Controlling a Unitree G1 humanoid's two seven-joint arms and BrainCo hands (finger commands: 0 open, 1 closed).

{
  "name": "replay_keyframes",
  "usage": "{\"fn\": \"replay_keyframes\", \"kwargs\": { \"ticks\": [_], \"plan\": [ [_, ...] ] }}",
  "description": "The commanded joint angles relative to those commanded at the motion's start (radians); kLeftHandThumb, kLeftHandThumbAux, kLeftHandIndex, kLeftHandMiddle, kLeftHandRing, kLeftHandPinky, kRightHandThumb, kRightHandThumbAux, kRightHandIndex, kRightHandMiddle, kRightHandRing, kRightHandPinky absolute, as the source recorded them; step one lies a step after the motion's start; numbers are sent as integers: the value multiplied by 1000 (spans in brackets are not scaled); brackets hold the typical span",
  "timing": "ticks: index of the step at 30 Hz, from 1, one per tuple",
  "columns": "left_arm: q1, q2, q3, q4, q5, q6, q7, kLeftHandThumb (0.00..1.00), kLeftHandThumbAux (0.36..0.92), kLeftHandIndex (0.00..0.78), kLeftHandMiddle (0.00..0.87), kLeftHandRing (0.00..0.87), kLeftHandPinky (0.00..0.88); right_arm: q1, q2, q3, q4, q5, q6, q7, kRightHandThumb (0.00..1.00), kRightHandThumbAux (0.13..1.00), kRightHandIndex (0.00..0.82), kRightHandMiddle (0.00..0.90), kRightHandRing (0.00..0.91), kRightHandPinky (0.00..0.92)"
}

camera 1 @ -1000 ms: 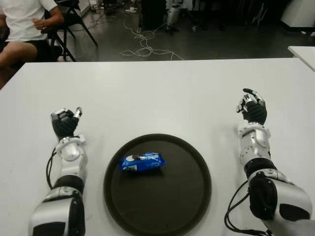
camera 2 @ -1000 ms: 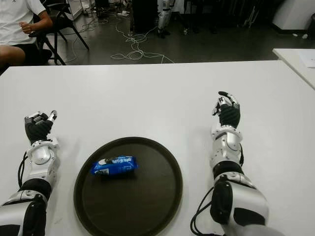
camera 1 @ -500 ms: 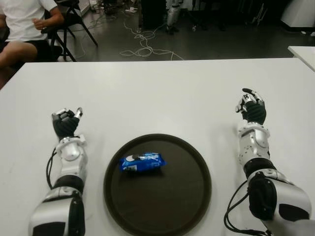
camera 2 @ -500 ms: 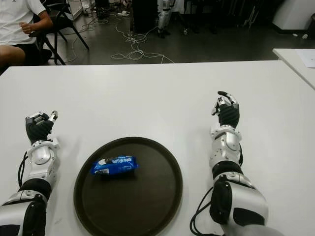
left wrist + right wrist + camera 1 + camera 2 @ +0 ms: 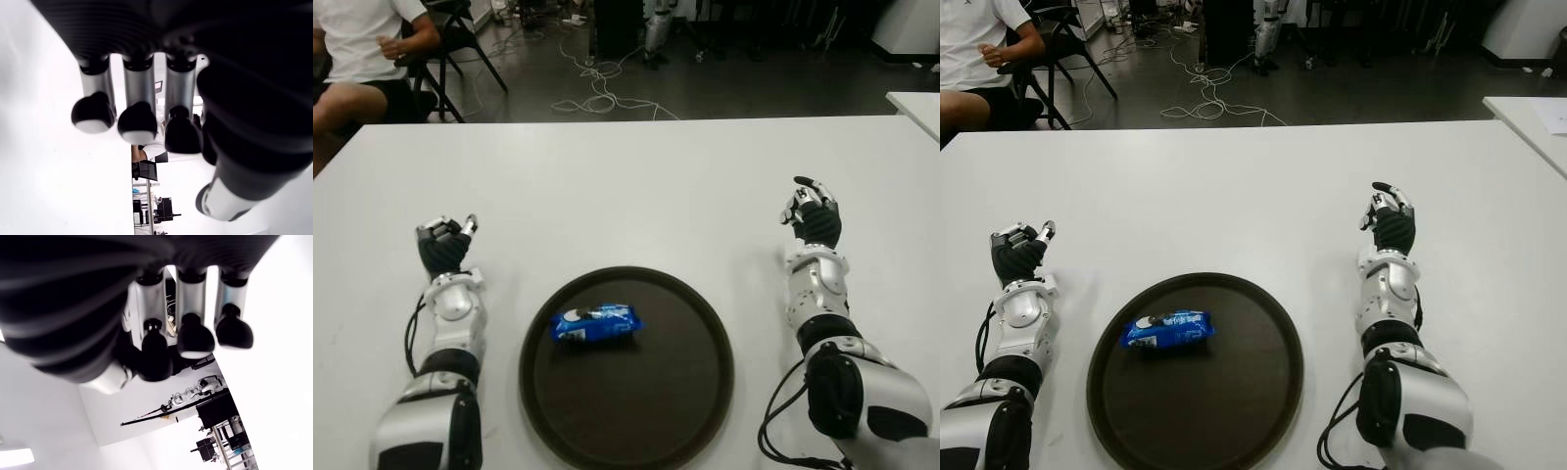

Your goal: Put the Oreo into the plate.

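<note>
Oreo (image 5: 595, 322) on plate (image 5: 685, 392), hands empty

Even overhead light falls on the white table (image 5: 636, 186), which reads bright and nearly shadowless, with only a thin soft shadow hugging the dark plate (image 5: 690, 392), while the floor beyond the far edge sits dim. In both wrist views much of the background is blown out to plain white, and the fingers (image 5: 138, 117) close to the lens are blurred, dark and stretched large toward the frame edges. The eye views are slightly soft but evenly exposed, without glare.
</note>
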Motion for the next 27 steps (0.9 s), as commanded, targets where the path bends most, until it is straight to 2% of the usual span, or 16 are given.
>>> {"fn": "replay_keyframes", "kwargs": {
  "ticks": [27],
  "plan": [
    [-2, -5, 3, -3, -5, 6, -11, 388, 830, 766, 858, 855, 847, 0, -7, 19, -2, -17, 3, -37, 701, 722, 439, 829, 833, 827]
  ]
}}
